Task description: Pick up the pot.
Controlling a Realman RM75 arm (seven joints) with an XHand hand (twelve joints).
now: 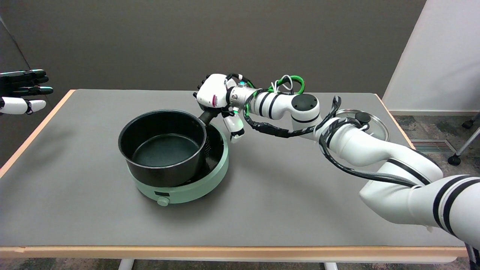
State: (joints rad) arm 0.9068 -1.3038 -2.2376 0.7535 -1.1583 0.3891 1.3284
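At the far left edge the idle left hand (22,92) hangs in the air beside the grey table (281,195), its fingers held out flat; on the table's left-centre a black pot (163,148) is held just above a pale green cooker (180,183) with a round knob (163,201) at its front; the pot rides tilted and off-centre, shifted toward the cooker's left so that the dark plate shows as a crescent on the right; the pot is round, deep and matte black, empty, with a darker flat bottom and a small perforated patch on its right rim; its short black handle (207,115) points up and to the right, toward the table's far side; the right hand (219,103) is wrapped around that handle, the white back of the hand uppermost, the thumb hanging below; farther right, behind the white arm, a glass lid (375,125) with a black knob lies flat near the table's far right corner.
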